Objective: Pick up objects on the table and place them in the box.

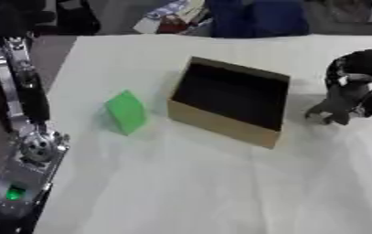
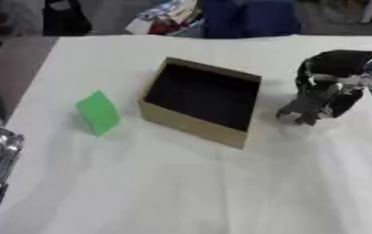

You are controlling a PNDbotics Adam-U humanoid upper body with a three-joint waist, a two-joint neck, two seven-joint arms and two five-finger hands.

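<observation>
An open brown cardboard box (image 1: 220, 125) stands in the middle of the white table (image 1: 188, 192), its inside dark. A green flat block (image 1: 126, 111) leans on the table just left of the box. My right hand (image 2: 310, 106) hangs to the right of the box with its fingers pointing left towards the box and slightly down, relaxed, the tips at or just above the tablecloth, nothing visible in them. My left arm (image 1: 25, 100) runs along the table's left edge, off the table. Its far end is a dark shape at the top left that I cannot make out.
Beyond the table's far edge are a blue shape (image 1: 257, 18) and some coloured clutter (image 1: 169, 18). A green light (image 1: 13, 194) glows on the left arm's base at the lower left. Bare tablecloth stretches in front of the box.
</observation>
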